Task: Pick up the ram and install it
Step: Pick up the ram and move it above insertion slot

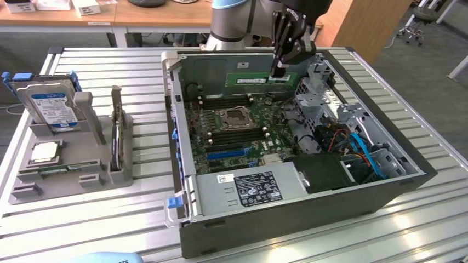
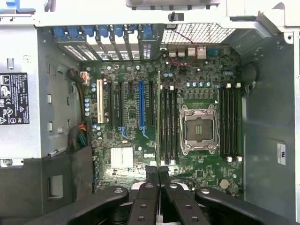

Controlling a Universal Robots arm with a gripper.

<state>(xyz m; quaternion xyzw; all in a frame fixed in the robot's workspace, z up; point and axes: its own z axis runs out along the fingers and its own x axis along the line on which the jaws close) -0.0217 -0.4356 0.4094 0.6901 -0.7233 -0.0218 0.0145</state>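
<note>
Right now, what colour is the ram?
The ram is green; exterior view shows it best.

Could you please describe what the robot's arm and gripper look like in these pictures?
The arm is a round silver-grey tube with a light blue cap at its joint. The gripper is black, built of jointed linkage bars with round pivot pins, narrowing to two slim, flat fingertips. I can make out no markings on it.

A hard drive (image 1: 50, 107) stands in a grey holder (image 1: 120, 170) (processor chip (image 1: 45, 152) nearby) on the slatted table (image 1: 109, 66).
</note>
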